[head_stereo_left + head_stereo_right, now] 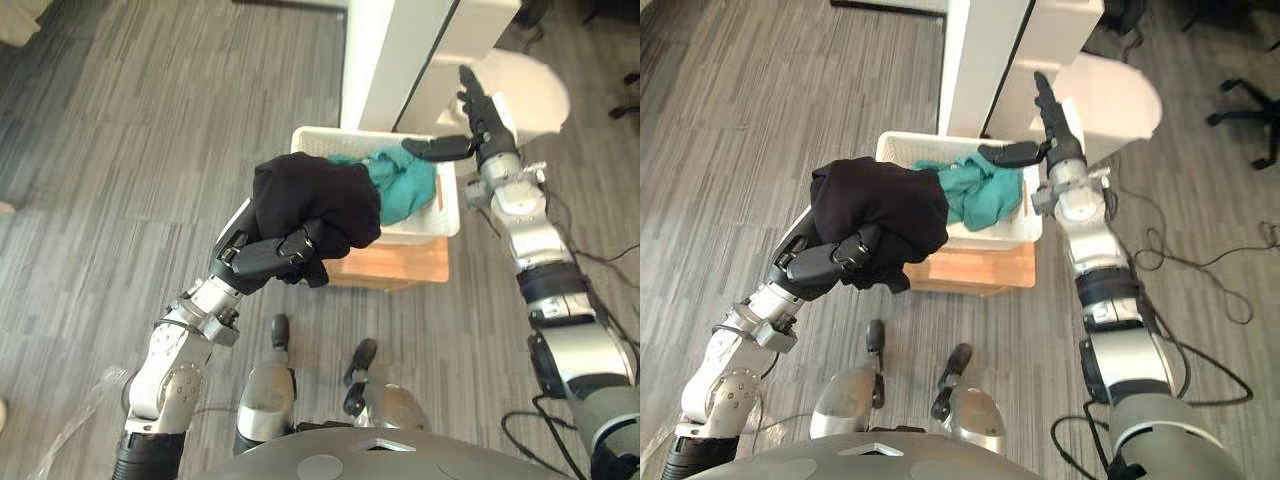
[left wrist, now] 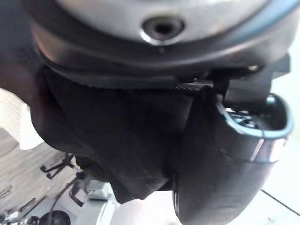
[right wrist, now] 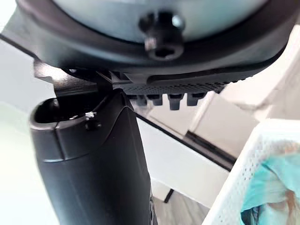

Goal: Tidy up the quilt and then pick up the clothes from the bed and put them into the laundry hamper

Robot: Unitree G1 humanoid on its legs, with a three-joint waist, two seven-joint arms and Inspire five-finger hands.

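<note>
Grey plank floor (image 1: 120,150) with a white perforated plastic laundry hamper (image 1: 450,205) on a wooden stand (image 1: 400,262).
Left hand (image 1: 268,255) clenches a bunched black cloth garment (image 1: 315,200) at the hamper's near-left corner; teal cloth (image 1: 405,180) lies inside. Right hand (image 1: 482,125), fingers straight, hovers by the right rim. The garment is likely light, soft and limp: grip its bunched middle.

The hamper (image 1: 447,208) sits on a wooden stand (image 1: 395,265) on the floor (image 1: 150,150), with a cabinet (image 1: 400,50) behind it and a shirt (image 1: 405,185) inside. My left hand (image 1: 265,258) grips a bundled garment (image 1: 315,200) at its near left corner. My right hand (image 1: 488,130) hovers over its right rim.
</note>
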